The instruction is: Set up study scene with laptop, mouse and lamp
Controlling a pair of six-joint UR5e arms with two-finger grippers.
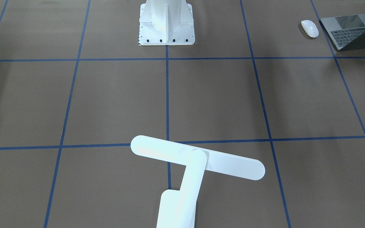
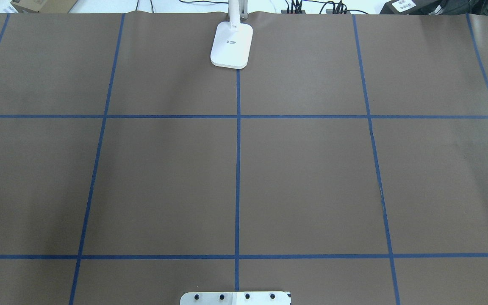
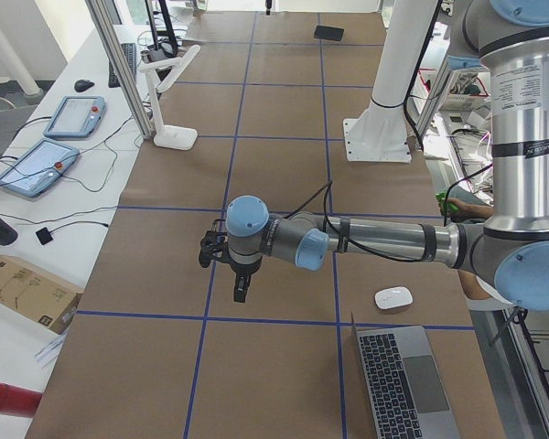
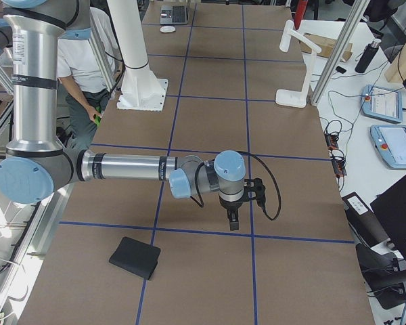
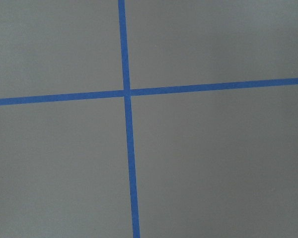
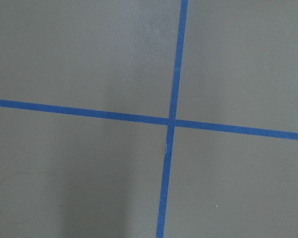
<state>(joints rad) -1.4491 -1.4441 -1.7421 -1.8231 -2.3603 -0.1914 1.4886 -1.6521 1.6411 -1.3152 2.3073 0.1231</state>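
Left pincer (image 3: 241, 291) hangs well apart from the mouse (image 3: 393, 298)

Brown table (image 2: 163, 178), blue tape grid (image 2: 238, 169): lamp (image 1: 198, 158), laptop (image 1: 348, 31), mouse (image 1: 310, 28), pedestal (image 1: 166, 25), black mat (image 4: 135, 257).

— Where's the laptop (image 1: 348, 31)?
— Open, slim and grey, black keys up, on the tabletop (image 1: 217, 95) well off to the robot's left of the white pedestal (image 1: 166, 28).
— The mouse (image 1: 310, 28)?
— A glossy white oval just beside the laptop, between it and the pedestal, not touching.
— The lamp (image 4: 294, 64)?
— White, upright on its flat base, straight across from the pedestal, bar head raised crosswise.
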